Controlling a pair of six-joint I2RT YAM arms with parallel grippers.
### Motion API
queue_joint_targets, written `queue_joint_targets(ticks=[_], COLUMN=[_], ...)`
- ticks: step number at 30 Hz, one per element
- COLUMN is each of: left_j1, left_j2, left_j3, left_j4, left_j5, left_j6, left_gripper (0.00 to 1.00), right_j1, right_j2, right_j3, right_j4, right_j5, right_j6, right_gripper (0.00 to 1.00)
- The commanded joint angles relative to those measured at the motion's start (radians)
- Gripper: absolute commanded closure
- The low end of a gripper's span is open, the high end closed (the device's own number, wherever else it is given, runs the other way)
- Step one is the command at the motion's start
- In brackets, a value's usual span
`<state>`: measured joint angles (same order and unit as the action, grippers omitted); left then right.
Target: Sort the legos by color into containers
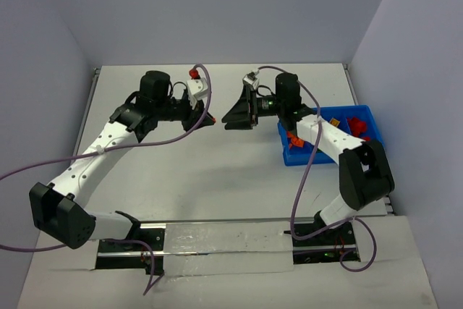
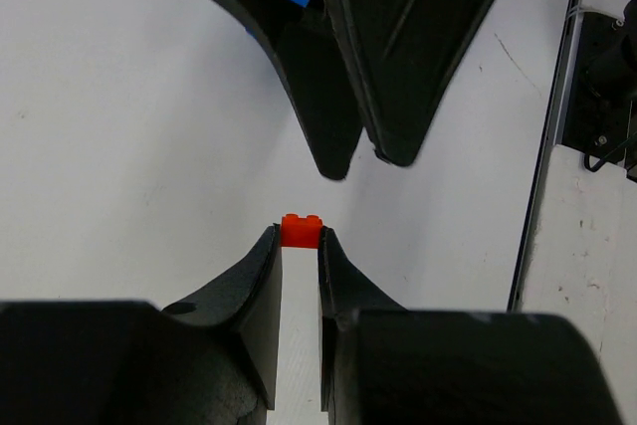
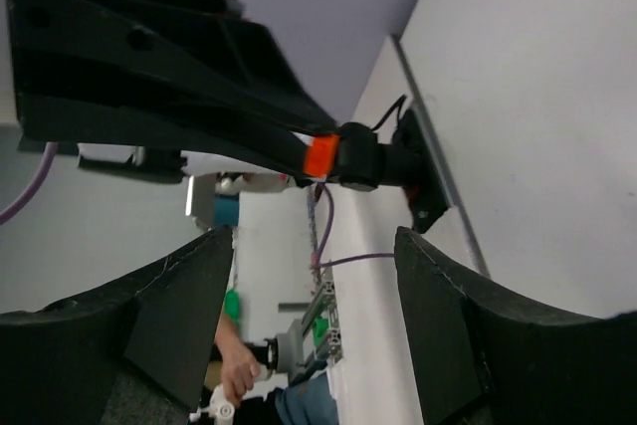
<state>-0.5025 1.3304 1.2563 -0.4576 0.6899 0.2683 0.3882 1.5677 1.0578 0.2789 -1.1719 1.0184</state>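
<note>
Seen from above, the left fingers [image 1: 197,116] and the right fingers [image 1: 239,112] point tip to tip over the middle of the tabletop [image 1: 217,179], well to the left of the blue bin [image 1: 340,111]. Both arms reach forward from their bases and bend inward, and the right forearm crosses above the bin. This view shows what lies in the bin: red legos [image 1: 354,124] in a compartment at its far right, and orange legos [image 1: 293,141] at its left end. The left wrist camera makes plain what the top view barely shows. The left fingers are clenched on one small red-orange brick [image 2: 300,230], pinched at their very tips. The right fingers are just beyond the brick and do not touch it. The right wrist camera adds that the right fingers stand apart with nothing between them. It also shows the brick held off the tabletop.
</note>
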Motion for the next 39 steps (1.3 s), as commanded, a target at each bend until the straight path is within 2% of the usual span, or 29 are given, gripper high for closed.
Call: queue_joint_targets(ticks=[1, 6, 10, 15, 21, 36, 39], left_j1=[-0.031, -0.058, -0.07, -0.079, -0.092, -0.102, -0.1], left_j2=[-0.008, -0.005, -0.002, -0.002, 0.001, 0.022, 0.023], left_j3=[0.002, 0.009, 0.023, 0.034, 0.046, 0.057, 0.058], left_j4=[0.051, 0.053, 0.044, 0.037, 0.029, 0.032, 0.034], left_j5=[-0.028, -0.029, -0.026, -0.02, -0.016, -0.03, -0.033], left_j6=[-0.019, -0.032, -0.037, -0.042, -0.044, -0.038, -0.038], left_gripper=[1.0, 1.0, 1.0, 1.0, 1.0, 1.0, 1.0], right_j1=[0.019, 0.018, 0.018, 0.018, 0.019, 0.045, 0.052], right_j2=[0.003, 0.032, 0.05, 0.058, 0.063, 0.051, 0.048], right_j3=[-0.022, -0.002, 0.031, 0.065, 0.072, 0.042, 0.047], right_j4=[0.31, 0.268, 0.136, 0.013, 0.011, 0.116, 0.086], right_j5=[-0.087, -0.076, -0.056, -0.038, -0.038, -0.076, -0.072], right_j6=[0.192, 0.18, 0.069, -0.023, -0.02, 0.046, 0.02], right_gripper=[0.28, 0.39, 0.47, 0.52, 0.59, 0.64, 0.69])
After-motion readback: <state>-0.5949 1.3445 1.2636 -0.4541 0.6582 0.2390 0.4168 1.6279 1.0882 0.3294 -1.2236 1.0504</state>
